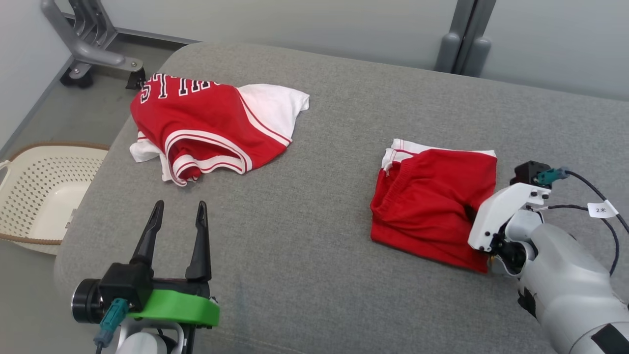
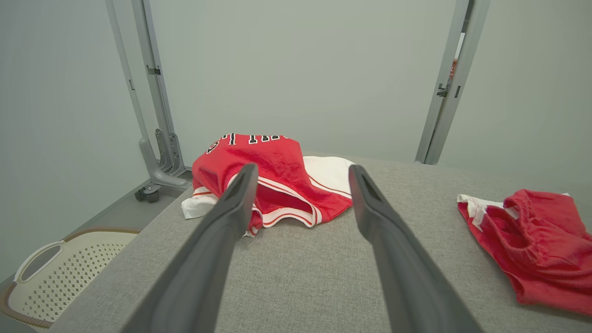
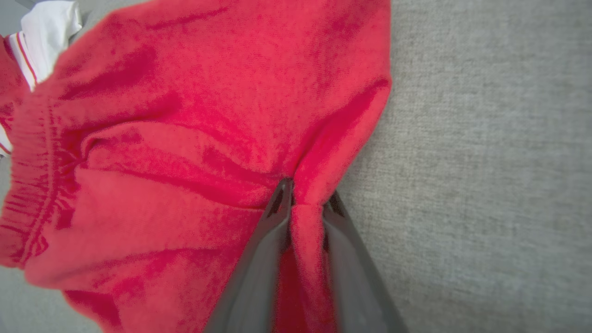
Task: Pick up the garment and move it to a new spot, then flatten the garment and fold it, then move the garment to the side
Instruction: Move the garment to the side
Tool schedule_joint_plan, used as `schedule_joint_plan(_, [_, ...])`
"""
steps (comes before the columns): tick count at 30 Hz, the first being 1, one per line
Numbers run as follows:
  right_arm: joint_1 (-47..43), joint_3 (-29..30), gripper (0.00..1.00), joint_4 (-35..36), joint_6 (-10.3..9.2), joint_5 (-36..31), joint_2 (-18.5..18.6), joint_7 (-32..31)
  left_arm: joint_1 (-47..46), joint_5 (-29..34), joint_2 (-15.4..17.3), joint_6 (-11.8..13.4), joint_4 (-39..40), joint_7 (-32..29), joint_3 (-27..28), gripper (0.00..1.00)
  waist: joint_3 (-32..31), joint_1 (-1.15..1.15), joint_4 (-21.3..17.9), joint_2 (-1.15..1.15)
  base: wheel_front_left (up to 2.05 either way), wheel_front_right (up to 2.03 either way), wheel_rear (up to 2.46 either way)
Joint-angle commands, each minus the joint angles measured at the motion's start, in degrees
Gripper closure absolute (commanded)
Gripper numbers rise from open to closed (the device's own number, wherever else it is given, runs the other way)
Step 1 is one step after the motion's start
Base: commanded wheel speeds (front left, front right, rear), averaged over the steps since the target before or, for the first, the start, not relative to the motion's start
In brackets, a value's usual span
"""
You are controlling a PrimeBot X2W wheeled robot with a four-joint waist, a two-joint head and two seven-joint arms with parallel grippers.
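left gripper [image 1: 179, 211] spread wide, empty, above grey cushion [image 1: 314, 275] | right gripper [image 3: 305, 203] nipped onto a ridge of red shorts [image 1: 432, 206] at cushion's right | advice: lift slowly, straight up, so the pinch keeps hold | red jersey [image 1: 206, 123] far left, apart

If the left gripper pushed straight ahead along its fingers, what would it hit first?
Probably the crumpled red-and-white jersey on the grey cushion; it lies dead ahead of the open left gripper, though height is unclear.
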State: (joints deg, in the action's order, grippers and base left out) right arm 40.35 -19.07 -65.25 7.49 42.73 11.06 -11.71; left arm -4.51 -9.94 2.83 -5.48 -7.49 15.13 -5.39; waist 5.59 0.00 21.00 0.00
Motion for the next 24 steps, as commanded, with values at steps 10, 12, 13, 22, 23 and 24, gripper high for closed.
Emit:
schedule_joint_plan(10, [2.33, -4.48, 1.0, 1.91, -0.02, 1.36, 1.34, 6.04, -1.11, 1.47, 0.13, -0.98, -0.41, 0.01, -1.01, 0.0, -3.0, 0.0, -9.92, 0.0, 0.0, 0.0, 0.0])
schedule_joint_plan(12, [2.44, -5.5, 1.0, 2.39, -0.02, 1.62, 1.59, 6.47, -1.54, 1.39, 0.13, -1.09, -0.62, 0.01, -1.75, 0.0, -3.22, 0.0, -12.73, 0.0, 0.0, 0.0, 0.0])
schedule_joint_plan(13, [2.44, -6.01, 1.0, 2.58, -0.02, 1.7, 1.56, 6.59, -1.69, 1.3, 0.13, -1.1, -0.67, 0.01, -2.06, 0.0, -3.24, 0.0, -14.06, 0.0, 0.0, 0.0, 0.0])
schedule_joint_plan(22, [1.82, -9.34, 1.0, 4.1, -0.02, 4.9, 3.53, 8.0, -3.48, -0.23, 0.14, -1.3, -1.68, 0.01, -6.67, 0.0, -2.42, 0.0, -25.68, 0.0, 0.0, 0.0, 0.0])
schedule_joint_plan(23, [1.83, -9.71, 1.0, 4.15, -0.02, 5.12, 3.78, 8.22, -3.71, -0.39, 0.14, -1.23, -1.77, 0.01, -6.89, 0.0, -2.19, 0.0, -26.82, 0.0, 0.0, 0.0, 0.0])
schedule_joint_plan(24, [1.78, -9.89, 1.0, 4.14, -0.02, 5.46, 3.99, 8.43, -3.94, -0.48, 0.14, -1.21, -1.87, 0.01, -7.32, 0.0, -2.04, 0.0, -27.5, 0.0, 0.0, 0.0, 0.0])
